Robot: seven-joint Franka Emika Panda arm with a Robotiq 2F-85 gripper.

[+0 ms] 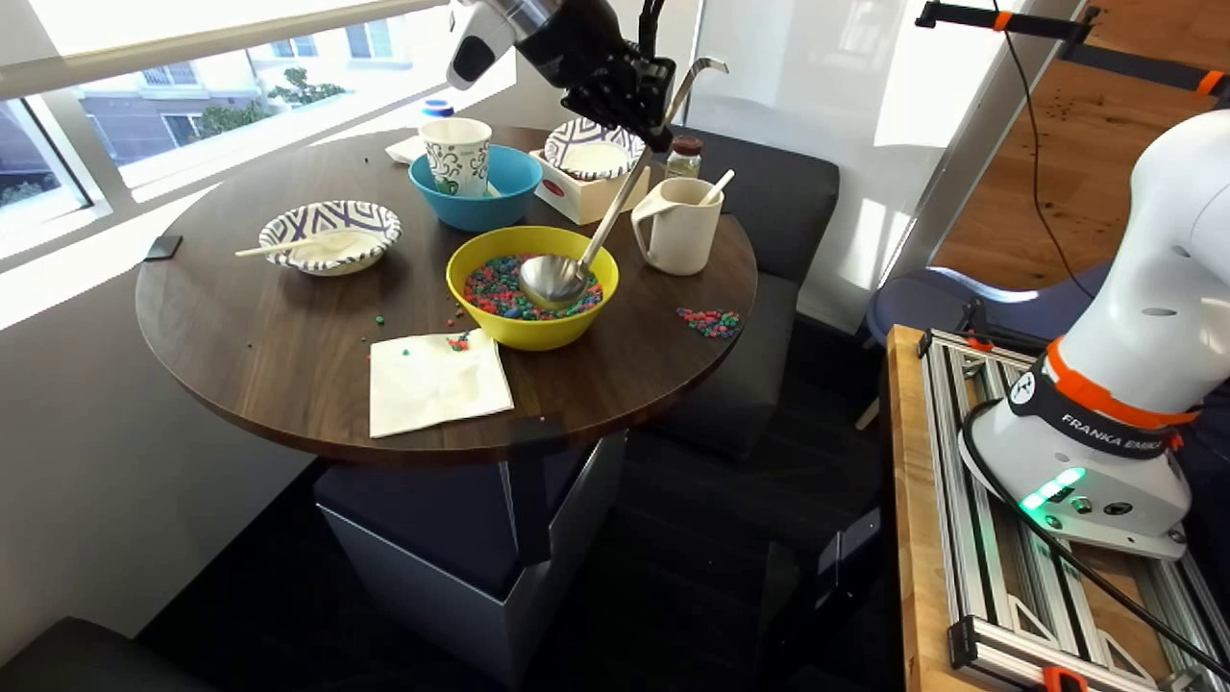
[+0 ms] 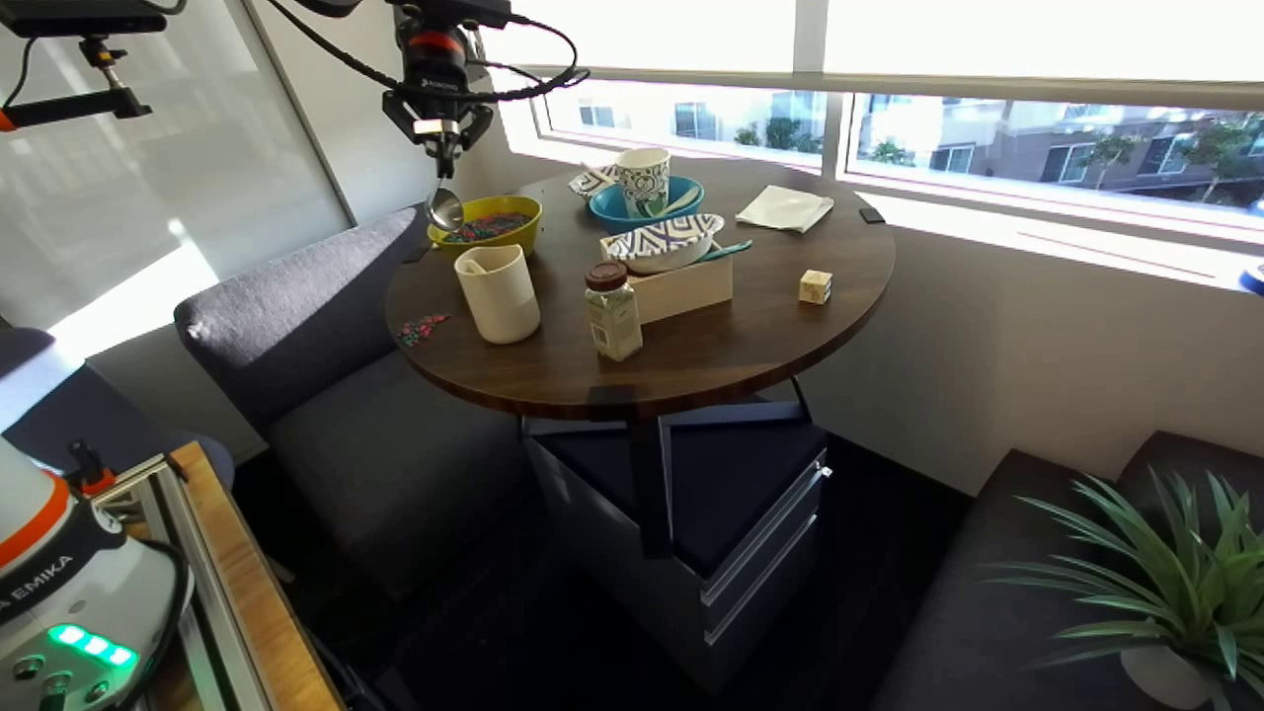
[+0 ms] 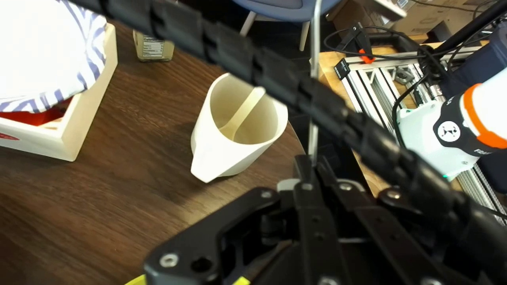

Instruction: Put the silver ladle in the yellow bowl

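In an exterior view, shows gripper (image 1: 660, 139) clamped on tilted ladle (image 1: 553, 282), scoop-down over bowl (image 1: 531, 334); cannot tell if touching. In an exterior view, shows mug (image 2: 502, 301) near bowl. In wrist view, shows fingers (image 3: 304, 170) narrowed on ladle handle.

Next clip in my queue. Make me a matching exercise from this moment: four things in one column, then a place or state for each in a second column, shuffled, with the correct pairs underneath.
Things
1. Patterned paper cup
2. Silver ladle
3. White mug
4. Yellow bowl

Places and states
A. Handle clamped in the gripper
B. Holding red, green and blue bits
C. Standing in the blue bowl
D. With a pale utensil inside, its end poking above the rim

Pairs: 1-C, 2-A, 3-D, 4-B
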